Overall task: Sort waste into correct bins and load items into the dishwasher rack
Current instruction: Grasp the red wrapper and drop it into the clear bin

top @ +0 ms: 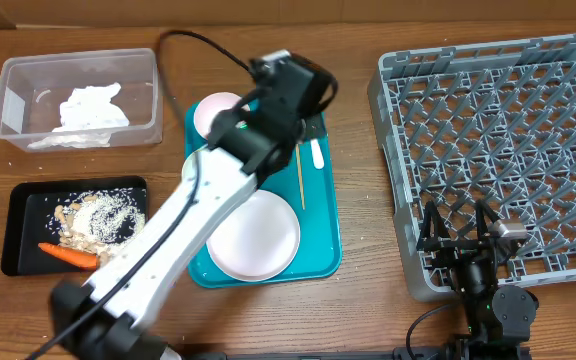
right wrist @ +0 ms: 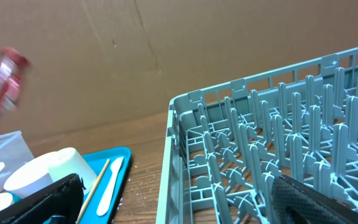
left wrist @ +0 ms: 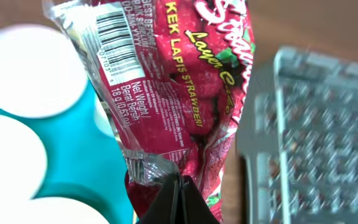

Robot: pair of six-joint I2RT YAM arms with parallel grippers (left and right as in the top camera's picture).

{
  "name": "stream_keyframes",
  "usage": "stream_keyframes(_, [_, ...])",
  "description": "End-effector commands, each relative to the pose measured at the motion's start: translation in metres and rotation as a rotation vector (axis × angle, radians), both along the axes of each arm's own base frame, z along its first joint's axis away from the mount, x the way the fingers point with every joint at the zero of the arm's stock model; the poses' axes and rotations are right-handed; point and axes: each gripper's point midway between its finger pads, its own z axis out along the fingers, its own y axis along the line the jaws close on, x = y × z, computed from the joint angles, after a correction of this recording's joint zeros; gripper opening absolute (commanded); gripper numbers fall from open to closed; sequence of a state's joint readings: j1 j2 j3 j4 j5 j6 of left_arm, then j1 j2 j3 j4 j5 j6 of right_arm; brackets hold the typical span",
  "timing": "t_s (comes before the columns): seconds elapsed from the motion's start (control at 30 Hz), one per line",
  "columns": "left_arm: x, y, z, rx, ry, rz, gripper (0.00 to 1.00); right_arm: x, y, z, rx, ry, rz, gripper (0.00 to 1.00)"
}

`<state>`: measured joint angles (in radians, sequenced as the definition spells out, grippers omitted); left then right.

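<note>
Left gripper point(left wrist: 178, 196) is pinched shut on one crimped end of the small red snack wrapper point(left wrist: 191, 93), and only the left wrist view shows that grip. There the fingers meet on the foil, the barcode and strawberry print fill the frame, and the teal tray point(left wrist: 98, 168) and a corner of the dishwasher rack point(left wrist: 316, 137) lie blurred below.

From overhead the wrapper is hidden under the left arm point(top: 218, 190), which reaches across the teal tray to its far end. That view alone shows both bins. The clear tub point(top: 13, 100) holds crumpled napkins point(top: 93, 110). The black tray point(top: 23, 235) holds the carrot point(top: 68, 255) and the food scraps point(top: 103, 215). On the teal tray, the plate point(top: 253, 235) sits at the near end, with the fork point(top: 317, 152) and the stick point(top: 300, 175) beside the arm.

Over the rack's near edge, the right gripper point(top: 458, 235) has its jaws spread wide and holds nothing. Its wrist view catches the wrapper as a red blur at far left, raised above the tray, and shows a white cup point(right wrist: 48, 171) on the tray.
</note>
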<state>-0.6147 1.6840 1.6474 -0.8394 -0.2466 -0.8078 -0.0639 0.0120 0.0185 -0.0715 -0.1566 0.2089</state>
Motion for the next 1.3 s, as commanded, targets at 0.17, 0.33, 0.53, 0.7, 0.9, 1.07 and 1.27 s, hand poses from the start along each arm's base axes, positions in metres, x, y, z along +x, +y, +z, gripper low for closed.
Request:
stream_keyframes(0.17, [0.044,0.159,0.042,0.148,-0.184,0.512,0.04,0.000,-0.002,-0.002,-0.004,-0.001,-0.010,1.00])
stream_keyframes(0.33, [0.075,0.253,0.034,0.052,-0.195,0.725,0.04,0.000,-0.002,-0.002,-0.004,-0.001,-0.010,1.00])
stream_keyframes(0.53, [0.094,0.343,-0.022,-0.041,-0.090,0.847,0.22,0.000,-0.002,-0.002,-0.004,-0.001,-0.010,1.00])
stream_keyframes(0.7, [0.085,0.369,-0.057,0.008,0.027,0.837,1.00,0.000,-0.002,-0.003,-0.004,-0.001,-0.010,1.00])
stream_keyframes(0.9, [0.050,0.359,-0.025,0.037,0.056,0.802,1.00,0.000,-0.002,-0.002,-0.004,-0.001,-0.010,1.00])
stream_keyframes(1.07, [-0.021,0.358,0.013,0.118,0.119,0.849,1.00,0.000,-0.002,-0.002,-0.004,-0.001,-0.010,1.00])
stream_keyframes(1.27, [-0.055,0.354,0.020,0.146,0.179,0.855,1.00,0.000,-0.002,-0.003,-0.004,-0.001,-0.010,1.00])
